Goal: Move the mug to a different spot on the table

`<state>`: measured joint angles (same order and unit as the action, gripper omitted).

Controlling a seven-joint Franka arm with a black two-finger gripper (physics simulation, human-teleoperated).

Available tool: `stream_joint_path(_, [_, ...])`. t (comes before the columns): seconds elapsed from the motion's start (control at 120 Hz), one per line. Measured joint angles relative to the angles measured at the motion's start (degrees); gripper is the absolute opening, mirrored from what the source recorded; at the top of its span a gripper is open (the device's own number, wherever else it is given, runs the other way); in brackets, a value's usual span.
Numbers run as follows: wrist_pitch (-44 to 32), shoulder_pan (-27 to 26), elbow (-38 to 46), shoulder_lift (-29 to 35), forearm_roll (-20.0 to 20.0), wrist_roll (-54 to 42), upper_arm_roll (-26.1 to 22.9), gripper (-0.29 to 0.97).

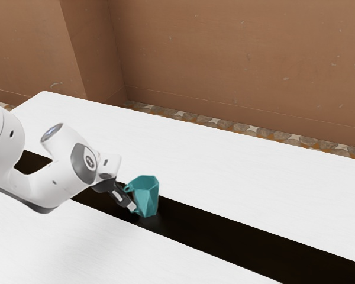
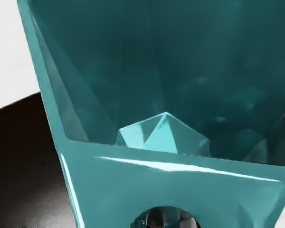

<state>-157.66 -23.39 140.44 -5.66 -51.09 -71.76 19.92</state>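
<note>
White robot arm [image 1: 41, 177] low at ext view's left. Black two-finger gripper [image 1: 125, 200] at handle side of teal faceted mug [image 1: 147, 195]; pinch state: can't tell. Mug upright on dark table strip [image 1: 254, 248], 3 o'clock of gripper. Confirm firm hold, lift straight, no tilt.

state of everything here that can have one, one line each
teal mug: upright, empty, standing on the table's black strip
gripper: low, right at the mug's handle side
</note>
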Motion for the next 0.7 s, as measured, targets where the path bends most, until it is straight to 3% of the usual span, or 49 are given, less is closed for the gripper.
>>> stream_joint_path(0.267, [-0.4,-0.9,-0.2,-1.3,-2.1,-0.1,0.0,-0.04])
stream_joint_path(0.467, [0.3,-1.1,-0.5,-1.3,-2.5,-0.4,-0.1,0.37])
stream_joint_path(0.7, [1.0,-1.3,0.3,0.3,-3.0,-0.7,-0.1,0.58])
